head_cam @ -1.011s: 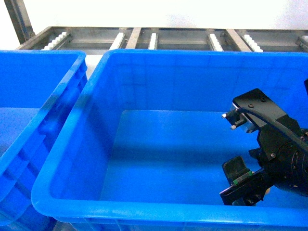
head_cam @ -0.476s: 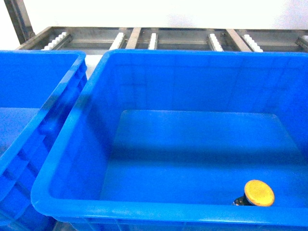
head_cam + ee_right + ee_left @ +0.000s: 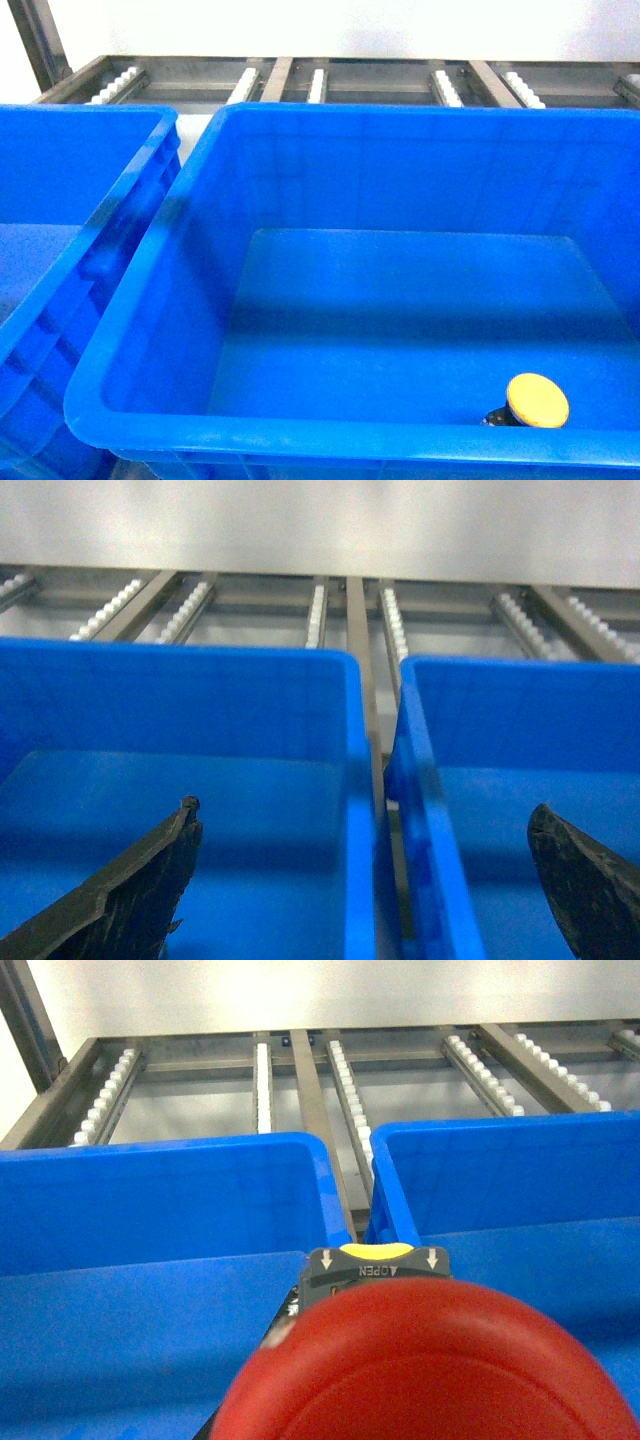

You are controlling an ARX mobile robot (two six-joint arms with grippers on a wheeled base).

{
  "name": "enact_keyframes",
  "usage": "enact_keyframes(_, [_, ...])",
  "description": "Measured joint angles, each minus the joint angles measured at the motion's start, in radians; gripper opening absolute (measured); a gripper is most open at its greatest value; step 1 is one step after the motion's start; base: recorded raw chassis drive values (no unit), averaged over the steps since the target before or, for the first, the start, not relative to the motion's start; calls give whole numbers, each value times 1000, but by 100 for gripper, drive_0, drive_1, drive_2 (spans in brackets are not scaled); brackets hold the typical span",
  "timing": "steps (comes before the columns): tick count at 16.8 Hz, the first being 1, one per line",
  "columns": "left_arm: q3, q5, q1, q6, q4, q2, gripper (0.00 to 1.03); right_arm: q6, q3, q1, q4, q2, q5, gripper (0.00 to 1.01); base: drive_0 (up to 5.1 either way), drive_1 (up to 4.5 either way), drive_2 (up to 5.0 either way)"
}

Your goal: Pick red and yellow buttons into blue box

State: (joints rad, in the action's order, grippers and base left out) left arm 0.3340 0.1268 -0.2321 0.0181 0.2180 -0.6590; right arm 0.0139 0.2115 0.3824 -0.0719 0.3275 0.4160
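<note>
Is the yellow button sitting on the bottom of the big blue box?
Touching. The head view shows the yellow button resting on the blue box floor.

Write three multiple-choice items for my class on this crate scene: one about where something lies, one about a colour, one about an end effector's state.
1. Where does the yellow button lie in the blue box, seen from the head camera?
A. near right corner of the floor
B. far left corner
C. on the rim

2. What colour is the cap filling the left wrist view?
A. green
B. red
C. white

3. How does the right end effector stand?
A. shut on a button
B. open, nothing between its fingers
C. shut empty

Answers: 1 A, it sits by the near wall at right. 2 B, the red button fills the foreground. 3 B, both fingers stand wide apart.
</note>
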Motion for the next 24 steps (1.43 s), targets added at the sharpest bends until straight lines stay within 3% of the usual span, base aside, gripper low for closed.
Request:
enact_keyframes(1, [0, 0, 0, 0, 0, 0, 25, -14, -23, -29, 56, -56, -26, 98, 0, 0, 0])
enact_keyframes(3, [0, 0, 0, 0, 0, 0, 25, -42, -29, -144, 132, -154, -155, 98, 0, 0, 0])
enact_keyframes(4, [0, 0, 0, 0, 0, 0, 25, -45, -28, -166, 126, -162, -170, 98, 0, 0, 0])
enact_keyframes(7, [0, -18, -6, -3, 14, -20, 25, -49, -29, -165, 131, -158, -188, 98, 0, 0, 0])
enact_keyframes(10, [101, -128, -18, -62, 92, -224, 25, -49, -29, -165, 132, -158, -188, 98, 0, 0, 0])
enact_keyframes(13, [151, -168, -32, -98, 100, -299, 25, -49, -29, -165, 132, -157, -188, 98, 0, 0, 0])
enact_keyframes(15, [280, -267, -76, -219, 90, -490, 25, -49, -29, -165, 132, -158, -188, 98, 0, 0, 0])
enact_keyframes(18, [526, -344, -138, -408, -73, -784, 25, -49, -29, -165, 132, -158, -188, 98, 0, 0, 0])
enact_keyframes(22, [741, -270, -196, -546, -217, -1067, 25, -49, -29, -165, 132, -158, -188, 98, 0, 0, 0])
enact_keyframes(24, [770, -268, -219, -557, -248, -1133, 25, -49, -29, -165, 132, -157, -188, 98, 0, 0, 0])
